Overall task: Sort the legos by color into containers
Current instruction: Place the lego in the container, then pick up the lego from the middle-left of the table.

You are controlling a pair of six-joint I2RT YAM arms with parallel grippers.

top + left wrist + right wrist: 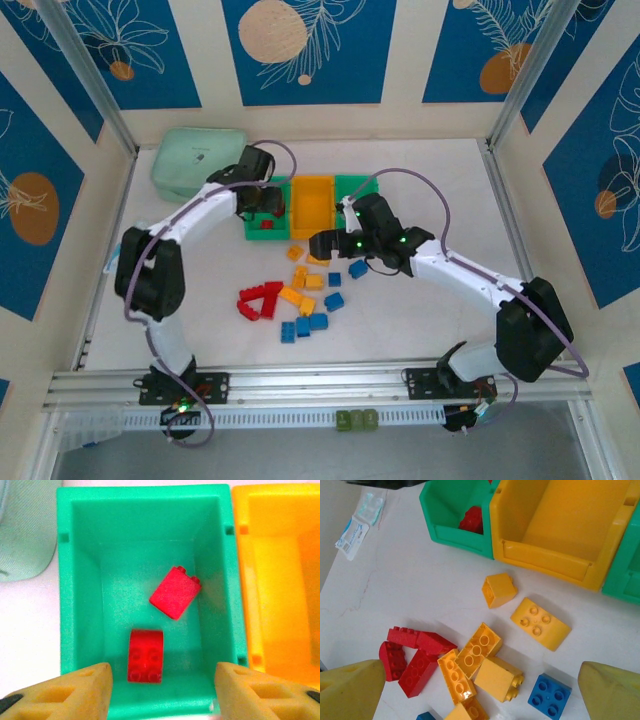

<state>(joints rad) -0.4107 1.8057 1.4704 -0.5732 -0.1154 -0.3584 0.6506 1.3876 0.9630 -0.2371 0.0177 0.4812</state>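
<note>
Sorting is under way, and judging by the bins it is at an early stage. The left gripper (162,680) is hovering over the left bin (82,580), its spongy yellow wedge pads (75,690) standing apart and gripping nothing. 2 red bricks (175,592) are lying inside the bin, 1 tilted on the floor and 1 studs-up by the near wall.

The right gripper (482,690) is hanging spread wide and empty over the pile (300,295), which is sitting on the table (420,580) just near of the bins. The orange bin (555,565) in the middle is showing a bare floor, and the contents of the right bin (625,580) cannot be told.

The next move is probably a pinch on 1 loose brick, perhaps a yellow brick (540,623) lying apart from the rest. The crowded bricks are touching and will need a careful approach.

All the bricks are hard, glossy plastic with round studs. The bins are rigid, matte and rectangular with sloping walls.
</note>
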